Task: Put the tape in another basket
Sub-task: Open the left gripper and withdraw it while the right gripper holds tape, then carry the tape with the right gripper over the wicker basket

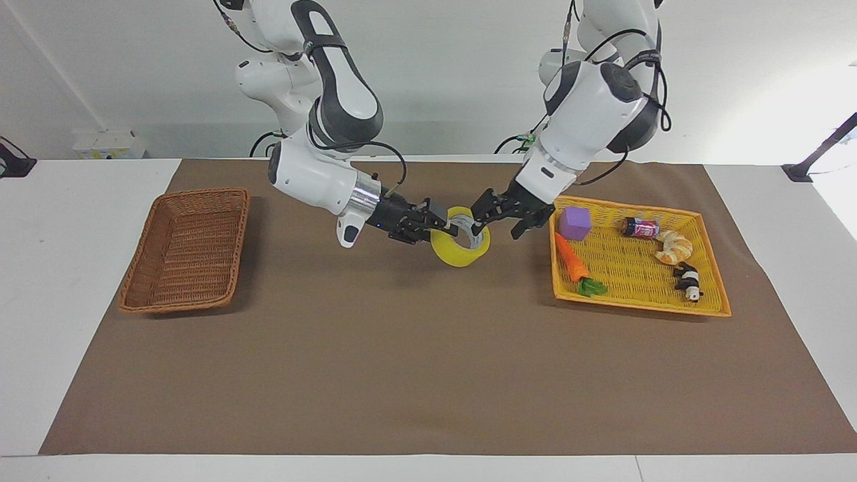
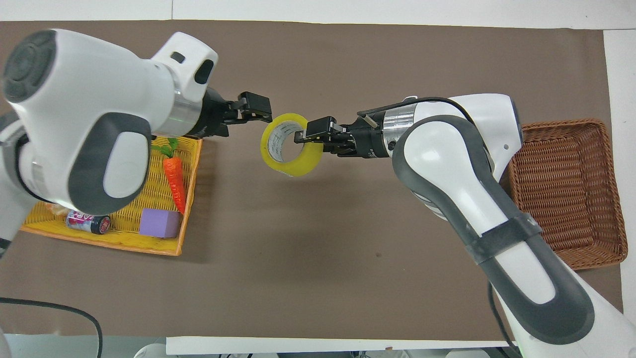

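Basket [image 1: 184, 249]: I'm seeing it sitting at the right arm's end of the table, with nothing inside.
Right gripper [image 1: 443, 231]: I'm gripping the tape [image 1: 460, 246] by its ring wall, one finger inside the core.
Tape: it's hanging in the air over the brown mat [image 1: 402, 355], between basket and tray [image 1: 696, 306].
Left gripper [image 1: 502, 217]: I'm holding it spread wide, gripping nothing, just beside the tape, at the tray's edge.
Tray: it's holding a carrot [image 1: 572, 261], cube [image 1: 575, 222], can [image 1: 639, 227].

tape [image 1: 460, 246]: glossy translucent plastic | brown basket [image 1: 185, 249]: rough woven wicker | table cover [image 1: 428, 375]: matt brown sheet
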